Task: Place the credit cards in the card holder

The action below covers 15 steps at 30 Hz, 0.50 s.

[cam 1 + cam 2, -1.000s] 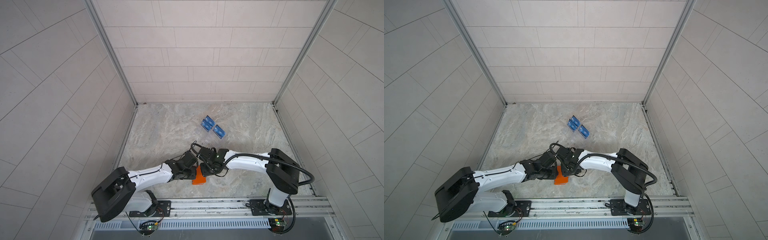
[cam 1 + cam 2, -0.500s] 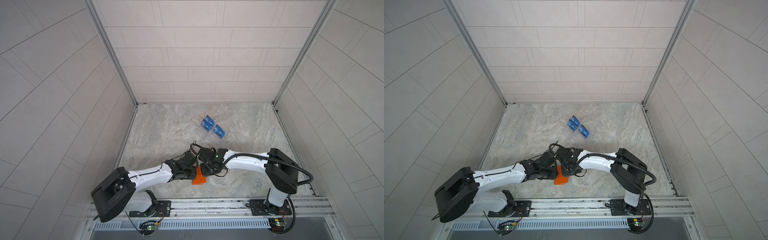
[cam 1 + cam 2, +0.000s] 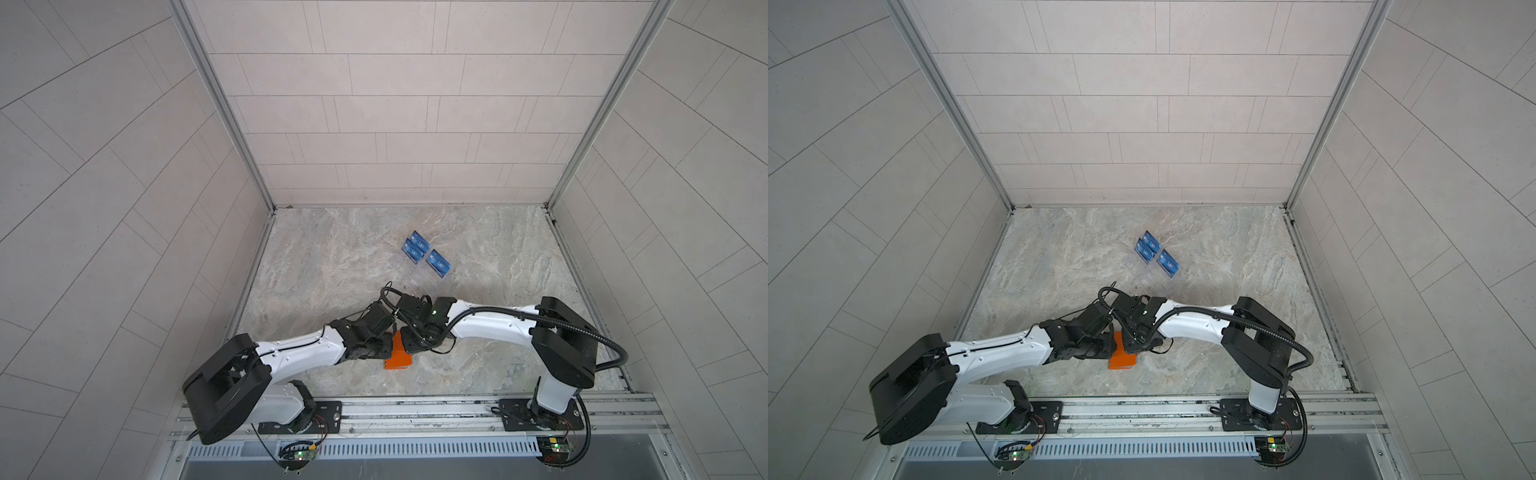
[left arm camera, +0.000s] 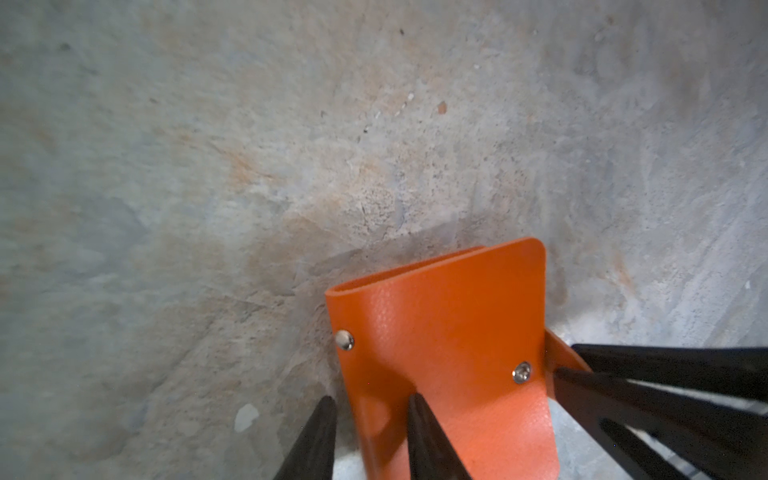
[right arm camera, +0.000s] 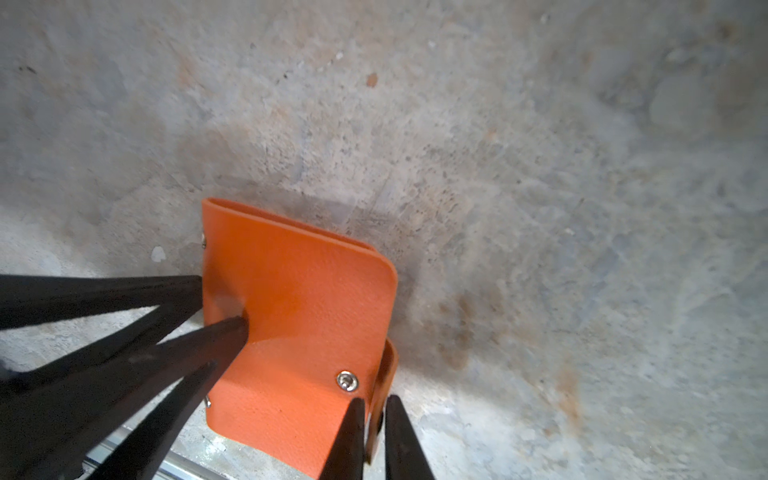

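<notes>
In both top views the orange leather-like card holder [image 3: 398,356] [image 3: 1122,358] sits low over the marbled grey stone tabletop [image 3: 332,257] near its front edge, half hidden under the two wrists that meet above it. The left gripper [image 4: 372,399] has its fingers set fairly narrow astride one side edge of the folded holder [image 4: 449,353]. One fingertip presses a shallow dimple into the pebbled cover, and the other sits just outside the edge. The right gripper [image 5: 374,400] has its fingers almost together, pinching the small orange snap tab [image 5: 384,365] that sticks out from the opposite side of the holder [image 5: 299,316]. Two silver metal studs [image 4: 344,339] show on the cover. Whether the holder rests on the stone or is raised slightly cannot be told. Well apart from it, toward the middle of the tabletop, three blue plastic cards [image 3: 415,249] [image 3: 1147,247] with white lettering stand in a clear acrylic tiered stand [image 3: 415,279]. Two of them overlap and the third is just beside them.
</notes>
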### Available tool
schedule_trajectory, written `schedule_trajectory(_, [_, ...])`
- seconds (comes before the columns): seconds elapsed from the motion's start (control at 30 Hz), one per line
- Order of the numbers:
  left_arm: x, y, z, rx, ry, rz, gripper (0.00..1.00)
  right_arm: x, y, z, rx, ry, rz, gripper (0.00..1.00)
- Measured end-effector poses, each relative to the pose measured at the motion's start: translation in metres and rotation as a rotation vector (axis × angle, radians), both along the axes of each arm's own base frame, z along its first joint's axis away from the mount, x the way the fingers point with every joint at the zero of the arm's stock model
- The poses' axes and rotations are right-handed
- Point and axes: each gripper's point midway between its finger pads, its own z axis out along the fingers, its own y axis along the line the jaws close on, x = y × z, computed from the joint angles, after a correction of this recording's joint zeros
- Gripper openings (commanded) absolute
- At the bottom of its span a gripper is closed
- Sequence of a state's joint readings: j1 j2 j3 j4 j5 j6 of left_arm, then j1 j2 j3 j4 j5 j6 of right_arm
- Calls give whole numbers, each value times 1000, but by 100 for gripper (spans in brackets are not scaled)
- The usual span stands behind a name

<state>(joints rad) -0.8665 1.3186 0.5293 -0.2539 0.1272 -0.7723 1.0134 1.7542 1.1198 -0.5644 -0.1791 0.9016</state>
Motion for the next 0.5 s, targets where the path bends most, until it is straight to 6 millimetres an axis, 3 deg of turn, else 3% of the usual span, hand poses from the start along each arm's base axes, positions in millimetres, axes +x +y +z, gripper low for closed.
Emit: schedule_trajectory(0.5, [0, 0, -1, 4, 1, -3, 34, 0, -4, 4, -4, 1, -2, 7])
